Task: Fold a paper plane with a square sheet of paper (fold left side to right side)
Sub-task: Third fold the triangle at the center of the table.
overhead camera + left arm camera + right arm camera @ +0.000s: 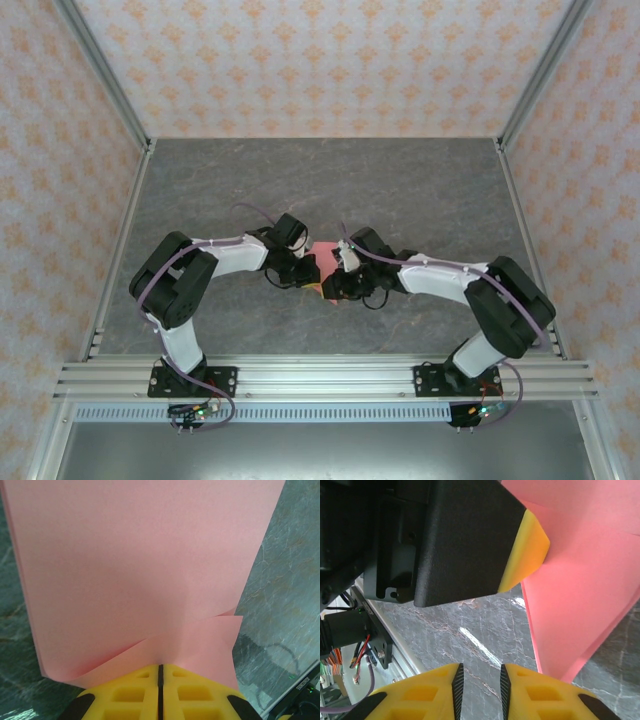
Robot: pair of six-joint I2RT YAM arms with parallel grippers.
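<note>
Most folding seems left: the left pincer (160, 671) pinches the square sheet of paper (140, 570), loosely doubled over, while the right pincer (480, 675) hangs slightly spread and empty.

My salmon-pink square sheet of paper (135, 560) is plain and partly folded, a loose flap curling at its near edge, which my left gripper (160, 674) pinches.
</note>
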